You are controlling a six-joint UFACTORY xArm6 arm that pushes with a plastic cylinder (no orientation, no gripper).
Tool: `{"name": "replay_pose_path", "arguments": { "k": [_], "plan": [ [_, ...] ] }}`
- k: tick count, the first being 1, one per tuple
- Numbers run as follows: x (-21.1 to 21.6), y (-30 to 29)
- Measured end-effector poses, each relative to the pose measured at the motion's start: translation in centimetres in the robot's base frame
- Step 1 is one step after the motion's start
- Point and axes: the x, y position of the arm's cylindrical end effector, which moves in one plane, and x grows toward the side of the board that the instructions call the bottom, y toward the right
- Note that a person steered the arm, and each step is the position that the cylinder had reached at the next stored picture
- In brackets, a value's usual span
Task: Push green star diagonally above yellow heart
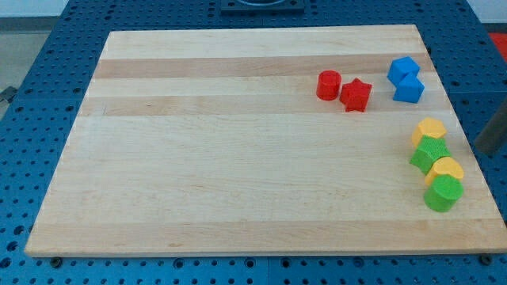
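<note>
- My tip (485, 149) shows only as a dark rod at the view's right edge, cut off by the frame; it has no jaws to part or close, and it touches no block; its lower end seems to sit just off the board's right edge, though I cannot tell this surely
- The green star (428, 153) lies near the board's right edge, to the view's left of my tip and near it; it sits in a column of four blocks that touch one another
- Above the star, touching it, is a yellow block (428, 129) of unclear shape
- Below the star, towards the view's bottom right, is the yellow heart (447, 169), touching the star; below that a green round block (443, 193)
- Towards the view's top, two blue blocks (405, 79) sit pressed together; their shapes are hard to make out
- To their left, a red cylinder (329, 85) and a red star (356, 95) sit side by side, touching
- All rest on a pale wooden board (238, 158)
</note>
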Motion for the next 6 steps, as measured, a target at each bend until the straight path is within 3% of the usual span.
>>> {"name": "replay_pose_path", "arguments": {
  "k": [1, 3, 4, 6],
  "plan": [
    [2.1, -1.8],
    [1.9, -12.6],
    [1.9, -15.0],
    [1.9, -7.7]
  ]
}}
